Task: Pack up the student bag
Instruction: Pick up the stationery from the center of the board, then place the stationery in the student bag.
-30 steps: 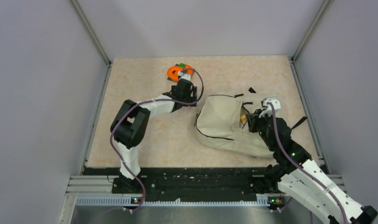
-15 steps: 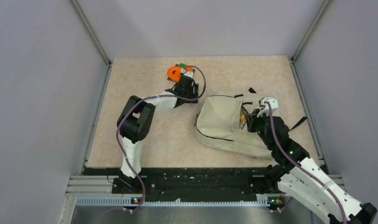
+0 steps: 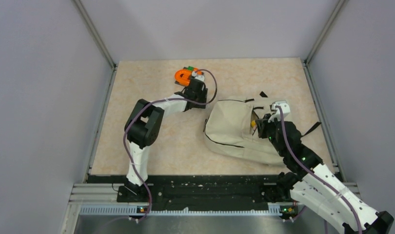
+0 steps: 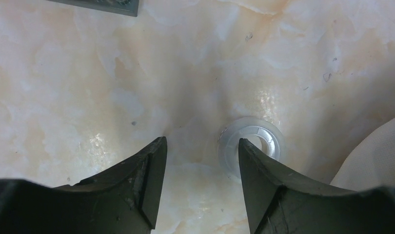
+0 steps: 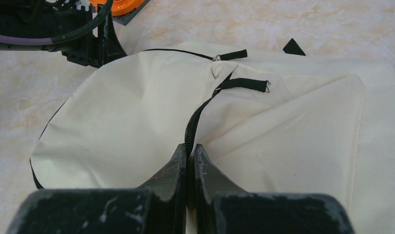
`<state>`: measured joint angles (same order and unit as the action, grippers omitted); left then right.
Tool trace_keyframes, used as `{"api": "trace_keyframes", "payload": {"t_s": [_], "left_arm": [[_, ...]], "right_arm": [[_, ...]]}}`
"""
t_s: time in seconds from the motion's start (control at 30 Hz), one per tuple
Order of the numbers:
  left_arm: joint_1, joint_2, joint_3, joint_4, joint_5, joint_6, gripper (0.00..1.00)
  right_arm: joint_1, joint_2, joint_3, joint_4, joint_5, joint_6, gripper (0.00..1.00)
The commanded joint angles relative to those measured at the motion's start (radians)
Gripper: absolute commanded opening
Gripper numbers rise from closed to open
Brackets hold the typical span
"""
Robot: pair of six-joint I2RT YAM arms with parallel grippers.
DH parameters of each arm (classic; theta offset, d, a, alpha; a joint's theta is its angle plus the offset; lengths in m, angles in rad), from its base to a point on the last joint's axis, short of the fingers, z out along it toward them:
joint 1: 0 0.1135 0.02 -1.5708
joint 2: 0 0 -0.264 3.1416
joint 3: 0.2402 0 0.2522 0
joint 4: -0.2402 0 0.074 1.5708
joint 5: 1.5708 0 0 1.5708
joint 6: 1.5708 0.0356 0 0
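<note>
From above, we see the student bag (image 3: 232, 129) lying on the right half of the table (image 3: 151, 151), its opening turned toward the right arm (image 3: 303, 163). That arm holds the edge of the opening, where something yellow shows, though we cannot tell what it is. The left arm (image 3: 147, 122) stretches toward the far middle of the table, its wrist just beside an orange ring (image 3: 185, 75) with a green bit on it. At the left wrist, the left gripper (image 4: 200, 146) hangs low over the bare marbled tabletop with its fingers apart and nothing between them. A clear plastic ring (image 4: 251, 144) lies flat on the table and partly hidden behind the right-hand finger. A corner of the bag's cream cloth shows at the right edge, and a grey edge at the top. At the right wrist, the right gripper (image 5: 190, 151) has its fingers pressed together, pinching the bag at its black zipper (image 5: 198, 114), which runs straight down into the tips. Two black zipper pulls (image 5: 249, 85) lie on the cream cloth beyond, and the other arm's black gripper stands at the bag's far left edge.
</note>
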<state>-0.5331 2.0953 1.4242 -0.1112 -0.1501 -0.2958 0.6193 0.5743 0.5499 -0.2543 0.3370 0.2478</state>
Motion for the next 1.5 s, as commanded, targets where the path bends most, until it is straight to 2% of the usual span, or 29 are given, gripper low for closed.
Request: {"api": "trace_keyframes", "payload": {"t_s": [0.0,0.23,0.4,0.53,0.6,0.73,0.87,1.0,1.13,1.27,1.47], "left_arm": [[-0.011,0.004,0.017,-0.06,-0.059,0.051,0.6],[-0.017,-0.017,0.004,-0.155,-0.152,0.077,0.54],[-0.018,-0.035,-0.038,-0.176,-0.153,0.072,0.42],[-0.018,-0.038,-0.043,-0.194,-0.139,0.045,0.26],[-0.019,-0.056,-0.056,-0.187,-0.148,0.027,0.21],[-0.019,-0.164,-0.141,-0.121,-0.155,-0.015,0.08],[-0.03,-0.342,-0.289,-0.012,-0.138,-0.078,0.0],[-0.091,-0.525,-0.376,0.054,-0.136,-0.127,0.0],[-0.201,-0.595,-0.365,0.069,-0.107,-0.154,0.0],[-0.304,-0.54,-0.288,0.075,-0.014,-0.192,0.0],[-0.395,-0.389,-0.186,0.145,0.143,-0.271,0.0]], "right_arm": [[0.002,-0.012,0.04,0.068,-0.019,0.02,0.0],[0.002,-0.02,0.035,0.064,-0.018,0.027,0.0],[0.002,-0.021,0.031,0.067,-0.018,0.028,0.0],[0.002,-0.022,0.031,0.066,-0.019,0.032,0.0],[0.002,-0.027,0.03,0.064,-0.018,0.034,0.0],[0.002,-0.04,0.031,0.061,-0.018,0.033,0.0],[0.002,-0.041,0.041,0.063,-0.021,0.032,0.0],[0.002,-0.04,0.043,0.08,-0.037,0.032,0.0],[0.002,-0.028,0.046,0.085,-0.062,0.032,0.0],[0.002,-0.008,0.055,0.08,-0.098,0.035,0.0],[0.002,-0.021,0.063,0.079,-0.124,0.047,0.0]]}}
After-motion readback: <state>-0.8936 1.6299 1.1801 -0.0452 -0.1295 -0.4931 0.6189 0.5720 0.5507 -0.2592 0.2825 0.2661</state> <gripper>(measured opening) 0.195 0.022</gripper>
